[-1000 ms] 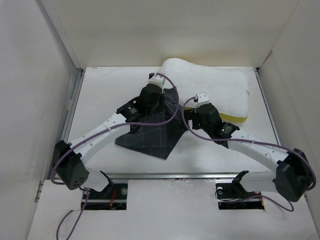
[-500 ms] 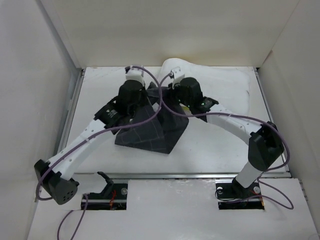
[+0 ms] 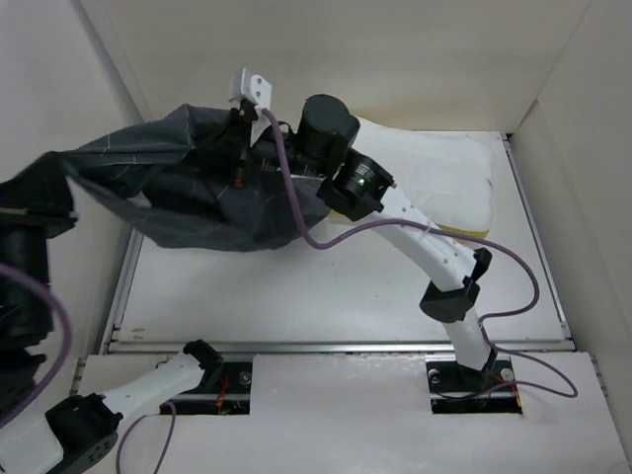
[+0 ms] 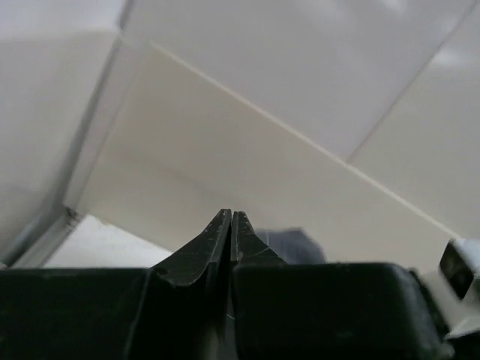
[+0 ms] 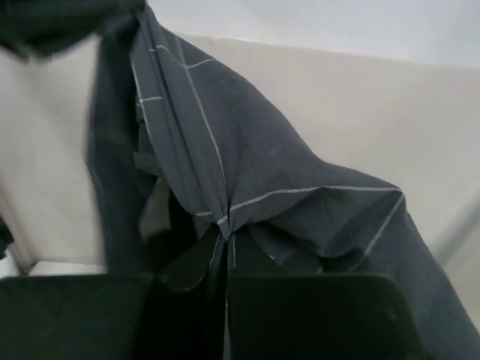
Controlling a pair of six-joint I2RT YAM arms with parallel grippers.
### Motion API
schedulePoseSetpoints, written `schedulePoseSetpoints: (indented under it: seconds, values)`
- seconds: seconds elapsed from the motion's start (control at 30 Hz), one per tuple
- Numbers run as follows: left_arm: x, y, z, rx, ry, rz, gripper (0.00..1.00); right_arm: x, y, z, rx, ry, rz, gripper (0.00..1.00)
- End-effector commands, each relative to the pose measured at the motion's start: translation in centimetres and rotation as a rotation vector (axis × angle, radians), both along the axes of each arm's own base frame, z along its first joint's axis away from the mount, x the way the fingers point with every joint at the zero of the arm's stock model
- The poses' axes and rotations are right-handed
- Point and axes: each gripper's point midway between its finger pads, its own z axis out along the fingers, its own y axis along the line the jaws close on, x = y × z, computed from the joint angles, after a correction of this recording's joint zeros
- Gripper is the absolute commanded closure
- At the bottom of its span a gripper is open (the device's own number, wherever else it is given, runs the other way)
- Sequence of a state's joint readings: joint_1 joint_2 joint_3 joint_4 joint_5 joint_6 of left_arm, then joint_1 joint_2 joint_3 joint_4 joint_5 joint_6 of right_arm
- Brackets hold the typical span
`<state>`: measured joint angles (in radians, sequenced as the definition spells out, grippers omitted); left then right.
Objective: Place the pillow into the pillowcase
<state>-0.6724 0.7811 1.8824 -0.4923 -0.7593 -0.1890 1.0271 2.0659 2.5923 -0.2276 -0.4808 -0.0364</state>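
The dark grey checked pillowcase [image 3: 197, 188] hangs in the air over the left half of the table, stretched between my two arms. My right gripper [image 5: 227, 234] is shut on a bunched fold of the pillowcase [image 5: 285, 172]; from above it sits at the cloth's upper right end [image 3: 240, 143]. My left gripper [image 4: 232, 214] is shut, fingertips together, with a blur of dark cloth behind them. From above, the cloth's left end runs taut to the raised left arm [image 3: 25, 247]. The white pillow [image 3: 434, 178] lies at the back right, its yellow band [image 3: 464, 233] toward the front.
Pale walls [image 3: 89, 109] enclose the white table [image 3: 326, 286] on three sides. A metal rail [image 3: 336, 346] runs along the front edge. The right arm [image 3: 434, 257] reaches diagonally across the table's middle. The left arm rises high, close to the left wall.
Both arms have risen and lifted the pillowcase off the table, spreading it leftward. The right gripper went from open beside the pillow to shut on the cloth.
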Motion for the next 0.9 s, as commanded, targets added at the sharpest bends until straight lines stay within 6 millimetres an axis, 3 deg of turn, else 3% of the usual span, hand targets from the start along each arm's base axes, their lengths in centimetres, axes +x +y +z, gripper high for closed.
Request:
schedulePoseSetpoints:
  seconds: [0.0, 0.03, 0.07, 0.1, 0.17, 0.2, 0.23, 0.27, 0.3, 0.33, 0.37, 0.4, 0.43, 0.47, 0.5, 0.53, 0.57, 0.6, 0.63, 0.67, 0.7, 0.73, 0.77, 0.8, 0.83, 0.87]
  values:
    - [-2.6, 5.2, 3.1, 0.035, -0.005, 0.224, 1.00, 2.8, -1.3, 0.3, 0.004, -0.006, -0.022, 1.00]
    - [-2.9, 5.8, 4.0, 0.047, -0.006, 0.246, 1.00, 2.1, -2.2, 1.8, 0.036, -0.019, -0.019, 1.00]
    - [-3.0, 6.2, 5.5, 0.045, -0.013, 0.269, 1.00, 1.9, -2.5, 2.0, 0.041, -0.023, -0.019, 1.00]
    - [-2.8, 6.2, 5.8, 0.056, -0.002, 0.284, 1.00, 2.9, -2.1, 0.2, 0.007, 0.014, -0.054, 1.00]
    - [-1.8, 5.4, 6.1, 0.096, 0.011, 0.272, 1.00, 3.2, -3.2, 0.9, 0.028, 0.012, -0.111, 1.00]
    - [-0.6, 4.4, 5.8, 0.116, 0.023, 0.263, 1.00, 4.1, -3.3, 0.1, 0.015, 0.026, -0.159, 1.00]
    - [0.4, 3.4, 5.3, 0.138, 0.042, 0.252, 1.00, 4.9, -2.8, -2.1, -0.029, 0.049, -0.183, 1.00]
    - [1.8, 1.6, 4.8, 0.176, 0.047, 0.206, 1.00, 5.5, -2.8, -3.4, -0.062, 0.065, -0.209, 1.00]
    - [4.1, -0.9, 2.7, 0.238, 0.098, 0.169, 1.00, 6.5, -3.4, -4.1, -0.076, 0.081, -0.252, 1.00]
    - [5.4, -2.7, 1.5, 0.237, 0.113, 0.125, 1.00, 8.9, -4.0, -7.5, -0.140, 0.130, -0.329, 1.00]
    - [6.8, -5.4, 0.5, 0.282, 0.114, 0.036, 1.00, 9.9, -4.4, -8.8, -0.165, 0.149, -0.359, 1.00]
    - [8.0, -7.4, -1.2, 0.311, 0.139, -0.016, 1.00, 10.6, -5.1, -9.9, -0.185, 0.162, -0.376, 1.00]
    - [10.0, -10.0, -4.6, 0.359, 0.196, -0.070, 0.89, 12.0, -6.1, -11.6, -0.221, 0.185, -0.407, 1.00]
    - [11.0, -12.0, -6.5, 0.356, 0.216, -0.131, 0.76, 13.0, -6.7, -15.6, -0.298, 0.233, -0.437, 1.00]
    - [11.7, -14.6, -8.3, 0.385, 0.223, -0.231, 0.71, 13.5, -8.1, -17.0, -0.330, 0.257, -0.472, 1.00]
    - [13.3, -17.1, -12.3, 0.426, 0.285, -0.288, 0.64, 14.2, -9.3, -19.0, -0.366, 0.283, -0.517, 1.00]
    - [14.0, -18.4, -14.3, 0.428, 0.319, -0.329, 0.33, 16.4, -12.2, -24.2, -0.450, 0.341, -0.636, 1.00]
    - [14.3, -20.2, -16.4, 0.432, 0.350, -0.400, 0.14, 17.2, -14.3, -24.4, -0.438, 0.344, -0.696, 1.00]
    - [15.3, -21.4, -20.4, 0.408, 0.434, -0.433, 0.00, 18.0, -16.3, -26.3, -0.461, 0.387, -0.747, 1.00]
    - [15.3, -22.2, -21.9, 0.396, 0.458, -0.468, 0.00, 19.1, -18.5, -27.4, -0.464, 0.419, -0.814, 1.00]
    - [15.5, -22.8, -24.0, 0.402, 0.503, -0.494, 0.00, 20.8, -22.7, -30.2, -0.492, 0.492, -0.896, 1.00]
    - [15.2, -23.5, -25.6, 0.395, 0.534, -0.535, 0.00, 21.4, -25.1, -30.3, -0.462, 0.545, -0.936, 1.00]
    - [15.0, -23.8, -28.7, 0.385, 0.601, -0.555, 0.00, 22.1, -27.3, -31.1, -0.456, 0.587, -0.965, 1.00]
    - [14.5, -23.9, -30.1, 0.376, 0.629, -0.573, 0.00, 23.3, -30.7, -32.6, -0.461, 0.636, -0.997, 1.00]
    - [13.8, -24.4, -31.7, 0.369, 0.662, -0.615, 0.00, 23.9, -32.0, -32.6, -0.446, 0.656, -1.015, 1.00]
    - [12.9, -23.9, -34.7, 0.367, 0.721, -0.624, 0.00, 24.1, -33.3, -33.3, -0.454, 0.677, -1.039, 1.00]
